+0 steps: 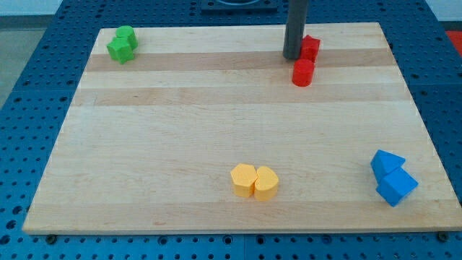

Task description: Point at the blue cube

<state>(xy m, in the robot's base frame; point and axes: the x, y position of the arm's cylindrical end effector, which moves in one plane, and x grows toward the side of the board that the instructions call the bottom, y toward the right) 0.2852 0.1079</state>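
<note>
The blue cube (pixel 397 187) lies near the board's bottom right corner, touching a blue triangular block (pixel 386 162) just above it. My rod comes down from the view's top, and my tip (pixel 291 56) rests on the board near the top edge, right of centre. The tip sits just left of a red block (pixel 310 48) and just above a red cylinder (pixel 303 73). The tip is far from the blue cube, which lies well below and to the right.
Two green blocks (pixel 122 44) sit together at the top left corner. Two yellow blocks (pixel 254 180) sit side by side near the bottom edge, at centre. The wooden board (pixel 180 130) rests on a blue perforated table.
</note>
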